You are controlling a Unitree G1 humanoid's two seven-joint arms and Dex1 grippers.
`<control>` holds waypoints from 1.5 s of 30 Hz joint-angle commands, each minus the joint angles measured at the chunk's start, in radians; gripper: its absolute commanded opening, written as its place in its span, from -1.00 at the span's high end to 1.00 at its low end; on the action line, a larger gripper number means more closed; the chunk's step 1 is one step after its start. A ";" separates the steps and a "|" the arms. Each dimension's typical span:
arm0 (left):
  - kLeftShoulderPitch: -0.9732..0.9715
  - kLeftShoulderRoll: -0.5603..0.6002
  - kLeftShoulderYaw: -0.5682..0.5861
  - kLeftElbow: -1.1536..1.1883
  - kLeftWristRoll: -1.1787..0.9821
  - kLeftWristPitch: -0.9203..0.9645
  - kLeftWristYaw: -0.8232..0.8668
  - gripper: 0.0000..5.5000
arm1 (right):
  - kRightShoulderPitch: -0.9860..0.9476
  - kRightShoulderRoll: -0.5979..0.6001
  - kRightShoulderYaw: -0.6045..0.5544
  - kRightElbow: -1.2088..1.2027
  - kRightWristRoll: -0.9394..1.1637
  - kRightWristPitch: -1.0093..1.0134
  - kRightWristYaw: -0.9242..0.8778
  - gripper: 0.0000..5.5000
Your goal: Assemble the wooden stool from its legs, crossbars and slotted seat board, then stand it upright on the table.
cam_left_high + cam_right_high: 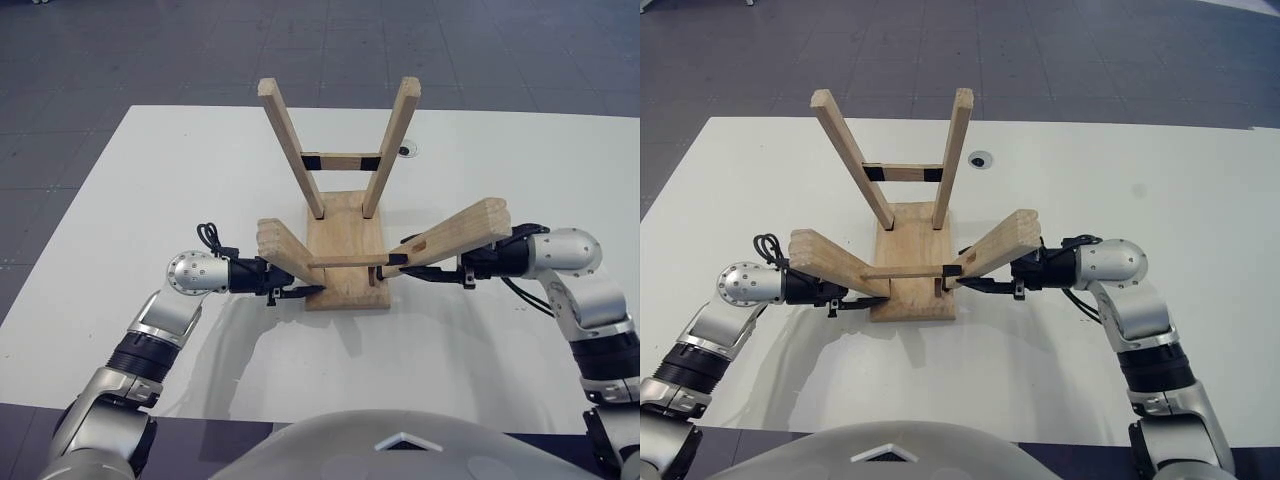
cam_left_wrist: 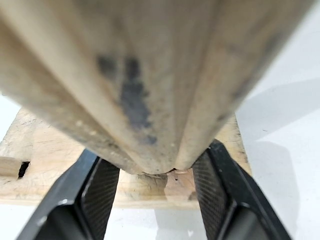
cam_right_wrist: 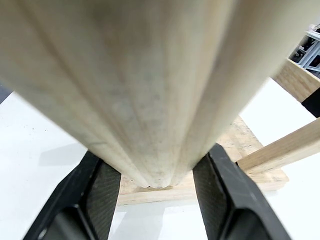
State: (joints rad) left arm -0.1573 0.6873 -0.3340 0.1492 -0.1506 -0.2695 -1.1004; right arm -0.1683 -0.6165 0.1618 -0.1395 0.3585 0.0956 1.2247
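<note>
The slotted seat board lies flat in the middle of the white table. Two far legs stand up from it, splayed apart and joined by a crossbar with black ends. The near pair of legs leans outward over the board's front, with a second crossbar fixed only to the left leg. My left gripper is shut on the near left leg close to its lower end. My right gripper is shut on the near right leg. In the wrist views, black fingers clamp each leg from both sides above the board.
A small round grommet sits in the table behind the stool. Bare white table spreads to both sides and in front of the board. The table's far edge borders a dark tiled floor.
</note>
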 commanded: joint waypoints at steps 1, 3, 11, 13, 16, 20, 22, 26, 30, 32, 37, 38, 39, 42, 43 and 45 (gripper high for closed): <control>0.022 0.007 -0.037 0.018 0.088 0.012 -0.003 0.25 | -0.001 0.027 0.027 -0.051 0.028 0.009 0.002 0.26; 0.014 0.004 -0.037 0.027 0.088 0.011 -0.003 0.25 | 0.007 0.032 0.032 -0.044 0.022 0.004 0.000 0.26; 0.002 0.004 -0.043 0.031 0.085 0.008 -0.021 0.25 | 0.028 0.057 0.059 0.058 -0.022 -0.072 -0.008 0.26; 0.001 0.007 -0.043 0.036 0.085 0.004 -0.024 0.25 | 0.021 0.063 0.056 0.051 -0.005 -0.056 -0.016 0.26; -0.008 0.005 -0.043 0.051 0.087 -0.003 -0.027 0.25 | 0.038 0.044 0.068 0.050 -0.003 -0.052 0.012 0.26; -0.020 0.004 -0.044 0.066 0.088 -0.012 -0.031 0.25 | 0.066 0.024 0.089 0.069 -0.013 -0.058 0.038 0.26; -0.024 0.004 -0.044 0.070 0.089 -0.013 -0.033 0.25 | 0.076 0.020 0.097 0.074 -0.014 -0.057 0.044 0.26; -0.027 0.005 -0.042 0.076 0.089 -0.016 -0.036 0.25 | 0.078 0.015 0.118 0.118 -0.031 -0.083 0.051 0.26; -0.031 0.003 -0.044 0.078 0.088 -0.018 -0.038 0.25 | 0.061 0.019 0.139 0.186 -0.053 -0.124 0.055 0.26; -0.032 0.005 -0.043 0.075 0.085 -0.016 -0.039 0.25 | 0.015 0.018 0.139 0.181 -0.047 -0.095 0.042 0.26; -0.027 0.001 -0.044 0.062 0.087 -0.010 -0.031 0.25 | -0.095 0.032 0.115 0.132 0.006 0.022 0.009 0.26; -0.025 -0.002 -0.044 0.062 0.088 -0.010 -0.028 0.25 | -0.104 0.037 0.116 0.128 0.006 0.031 0.005 0.26; -0.025 -0.005 -0.045 0.062 0.090 -0.010 -0.027 0.25 | -0.107 0.039 0.117 0.123 0.004 0.037 0.003 0.26; -0.024 -0.009 -0.049 0.060 0.090 -0.008 -0.025 0.25 | -0.075 0.032 0.144 0.086 -0.007 0.056 0.014 0.26; -0.026 -0.010 -0.050 0.061 0.091 -0.008 -0.026 0.25 | -0.063 0.027 0.152 0.075 -0.009 0.060 0.020 0.26; -0.028 -0.009 -0.050 0.065 0.091 -0.011 -0.027 0.25 | -0.045 0.000 0.188 0.058 -0.020 0.068 0.060 0.26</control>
State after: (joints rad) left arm -0.1810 0.6786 -0.3316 0.2117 -0.1673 -0.2970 -1.1159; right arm -0.2319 -0.6073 0.2443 -0.0348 0.4002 0.1147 1.2329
